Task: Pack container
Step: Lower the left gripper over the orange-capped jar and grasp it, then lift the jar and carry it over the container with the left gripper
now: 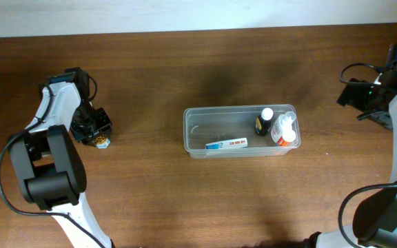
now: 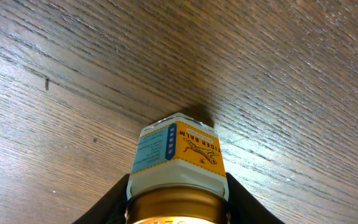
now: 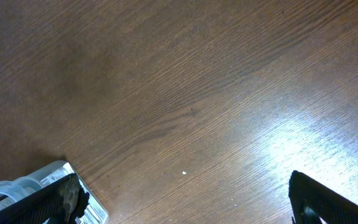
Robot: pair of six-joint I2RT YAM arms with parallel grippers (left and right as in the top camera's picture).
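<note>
- Table (image 1: 150, 69) of dark brown wood carries everything.
- Container (image 1: 212, 125), of clear plastic, lies at the table's middle. Inside are a white-and-blue box (image 1: 226, 143), its writing too small to read, a dark bottle (image 1: 263, 122) and a white-and-orange bottle (image 1: 285, 129).
- Right gripper (image 3: 185, 205) hangs over bare wood, right of the container, with jaws wide apart and holding nothing.
- Left gripper (image 2: 178, 208) is closed on a jar (image 2: 178, 155) with a gold lid, well left of the container. The label reads "TIGER BALM".

Overhead downward, wrists close, right shares container (image 1: 212, 128) (image 3: 39, 177)
</note>
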